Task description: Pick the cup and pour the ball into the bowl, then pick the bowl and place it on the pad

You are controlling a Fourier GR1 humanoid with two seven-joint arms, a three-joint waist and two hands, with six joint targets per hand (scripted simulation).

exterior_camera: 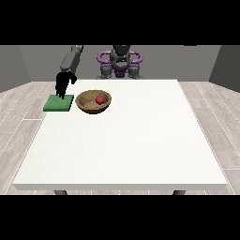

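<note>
Bowl (pixel 93 101) sits upright, mouth upward, red ball (pixel 100 99) inside, beside green pad (pixel 58 103); hand at the view's left (pixel 63 84) hangs released, fingers down.

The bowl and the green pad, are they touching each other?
Apart. The front view shows a strip of white table between the green pad and the bowl, which sits beside the pad with the red ball inside.
</note>
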